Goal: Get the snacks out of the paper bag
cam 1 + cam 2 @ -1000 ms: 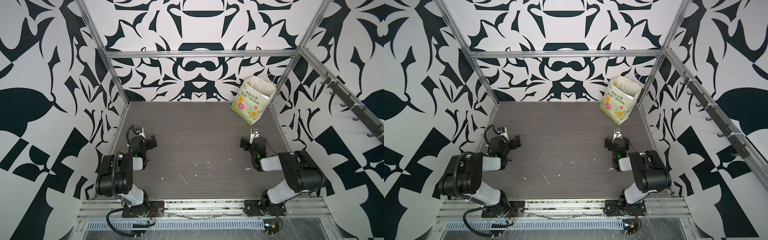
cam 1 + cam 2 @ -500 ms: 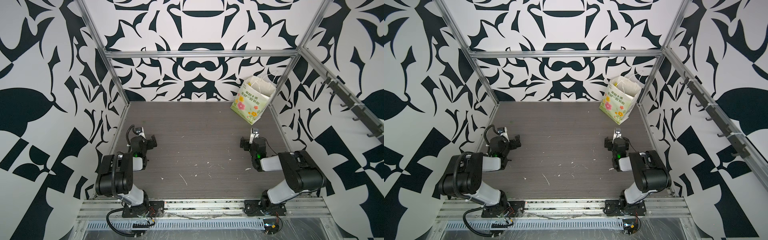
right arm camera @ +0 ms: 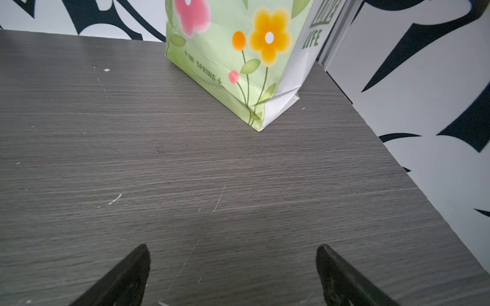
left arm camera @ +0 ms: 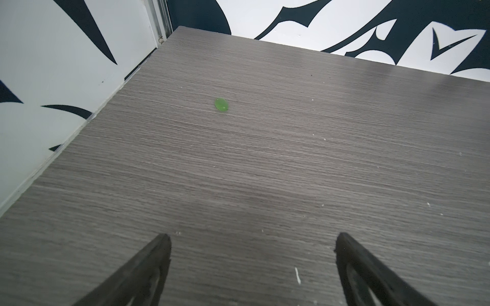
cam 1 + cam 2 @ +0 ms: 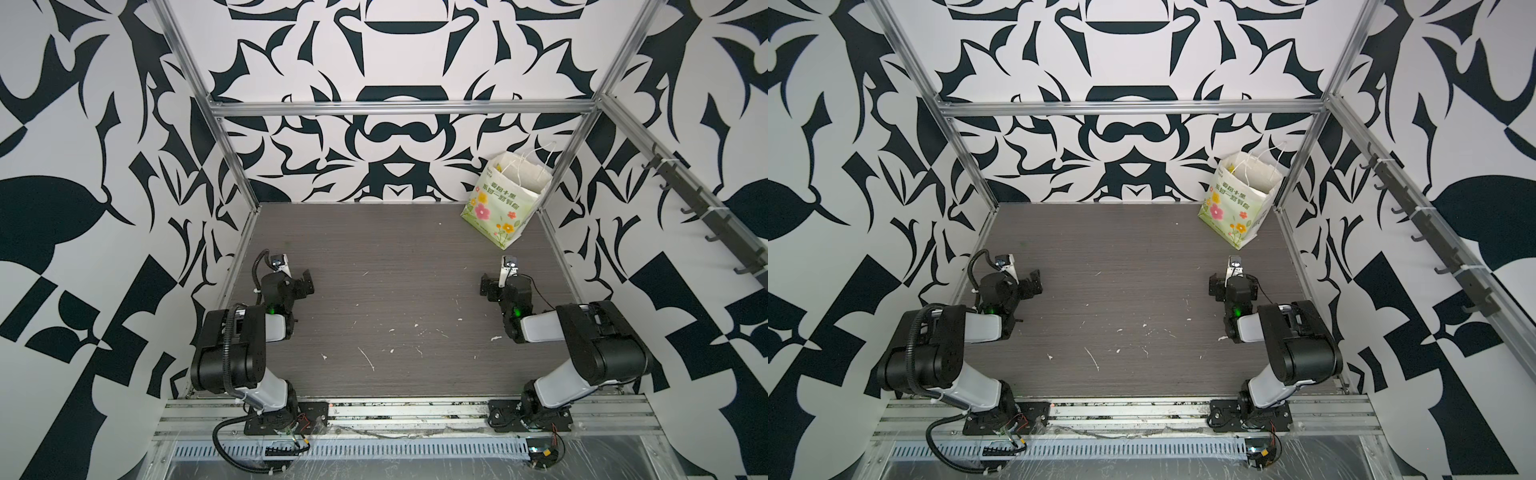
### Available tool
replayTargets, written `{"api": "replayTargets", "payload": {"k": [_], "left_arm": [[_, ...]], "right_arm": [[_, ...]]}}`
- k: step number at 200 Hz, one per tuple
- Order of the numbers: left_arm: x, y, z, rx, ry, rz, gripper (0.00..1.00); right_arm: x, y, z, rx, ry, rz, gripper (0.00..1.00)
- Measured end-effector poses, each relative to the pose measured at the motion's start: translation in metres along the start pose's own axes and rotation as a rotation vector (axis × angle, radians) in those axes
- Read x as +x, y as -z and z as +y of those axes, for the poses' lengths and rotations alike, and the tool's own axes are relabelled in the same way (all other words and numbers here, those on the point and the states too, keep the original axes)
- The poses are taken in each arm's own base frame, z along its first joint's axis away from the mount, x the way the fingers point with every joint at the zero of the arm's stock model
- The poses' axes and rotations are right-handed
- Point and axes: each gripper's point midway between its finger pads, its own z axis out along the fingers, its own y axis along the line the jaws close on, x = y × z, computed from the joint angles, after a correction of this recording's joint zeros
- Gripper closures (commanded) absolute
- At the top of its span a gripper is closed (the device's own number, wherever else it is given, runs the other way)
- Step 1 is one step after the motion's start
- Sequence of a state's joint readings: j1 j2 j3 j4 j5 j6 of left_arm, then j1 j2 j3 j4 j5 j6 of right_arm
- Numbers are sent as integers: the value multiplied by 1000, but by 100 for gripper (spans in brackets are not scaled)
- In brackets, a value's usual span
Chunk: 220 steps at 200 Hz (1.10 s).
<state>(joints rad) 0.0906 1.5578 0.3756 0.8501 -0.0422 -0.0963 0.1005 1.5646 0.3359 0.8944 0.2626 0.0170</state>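
Step 1 has not begun: the white-and-green flowered paper bag [image 5: 505, 199] stands upright in the far right corner of the grey wood-grain bench [image 5: 395, 257], its snacks hidden inside. The left pincer [image 4: 253, 238] and right pincer [image 3: 232, 249] hang spread and empty. Next, likely, the right pincer reaches for the bag's mouth.

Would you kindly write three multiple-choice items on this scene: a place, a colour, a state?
1. Where on the table does the paper bag stand? A. centre B. far left corner C. far right corner
2. What colour is the bag's flowered face? A. red B. light green C. blue
3. How are the left gripper and right gripper? A. both open, empty B. both shut C. both gripping the bag
Answers: 1C, seen in both top views; 2B, clear in the right wrist view; 3A, wrist views show jaws spread, nothing between.
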Motion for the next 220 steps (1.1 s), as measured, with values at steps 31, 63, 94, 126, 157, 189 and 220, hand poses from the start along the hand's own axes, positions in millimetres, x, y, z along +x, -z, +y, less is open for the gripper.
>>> {"api": "replayTargets", "payload": {"k": [31, 63, 94, 126, 157, 189, 220], "left_arm": [[-26, 20, -21, 40, -44, -22, 1], [-154, 65, -66, 163, -58, -296, 1], [-255, 76, -135, 306, -90, -404, 0], [-256, 50, -228, 494, -143, -307, 4], [-202, 20, -273, 606, -149, -148, 5], [-173, 14, -285, 648, -132, -60, 6], [-158, 17, -286, 664, -115, -34, 8]], "right_arm": [[-34, 21, -22, 101, -93, 20, 1], [-125, 32, -29, 85, -265, -65, 7], [-153, 0, -55, 11, -493, 10, 36], [-117, -40, -111, 37, -736, 151, 52], [-108, -72, -117, 22, -803, 243, 58], [-123, -101, -129, 7, -820, 237, 65], [-125, -136, -149, 17, -825, 239, 81]]}}
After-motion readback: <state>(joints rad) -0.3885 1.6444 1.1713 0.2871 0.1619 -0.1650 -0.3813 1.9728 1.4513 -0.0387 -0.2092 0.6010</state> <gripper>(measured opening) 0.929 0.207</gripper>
